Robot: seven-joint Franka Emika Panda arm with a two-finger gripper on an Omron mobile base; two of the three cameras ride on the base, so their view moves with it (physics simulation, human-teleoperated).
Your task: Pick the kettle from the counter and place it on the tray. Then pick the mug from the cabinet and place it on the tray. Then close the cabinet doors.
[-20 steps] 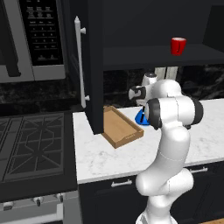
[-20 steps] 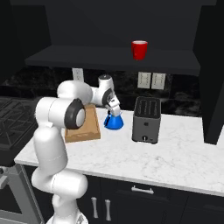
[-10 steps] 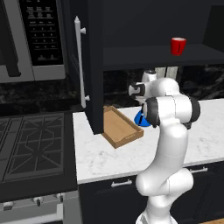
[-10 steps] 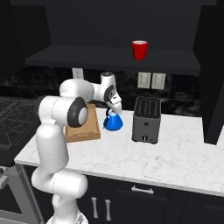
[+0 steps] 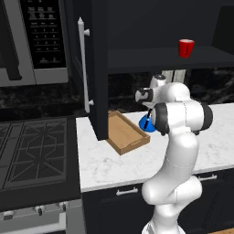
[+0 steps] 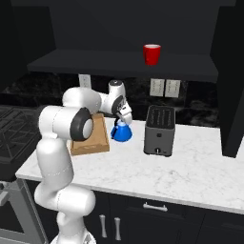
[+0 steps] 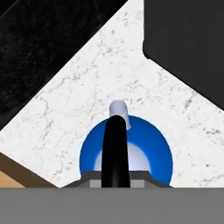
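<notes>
The blue kettle (image 6: 121, 133) stands on the white counter (image 6: 190, 167), between the wooden tray (image 6: 90, 139) and the toaster. My gripper (image 6: 123, 119) comes down on it from above. In the hand view the kettle (image 7: 148, 151) lies right below, and its black handle runs tightly between my gripper's (image 7: 116, 179) two fingers. From the left base view, my arm covers the right part of the kettle (image 5: 146, 123), which sits right of the tray (image 5: 123, 135). The red mug (image 5: 185, 48) (image 6: 152, 54) stands on the shelf of the open cabinet (image 6: 119, 64).
A dark toaster (image 6: 159, 130) (image 7: 188, 43) stands just right of the kettle. The open black cabinet door (image 5: 98, 68), with its silver bar handle, hangs over the tray's left end. A microwave (image 5: 32, 41) and a stove (image 5: 32, 151) are further left.
The fingers have closed in around the kettle's handle. The arm and the kettle have barely moved.
</notes>
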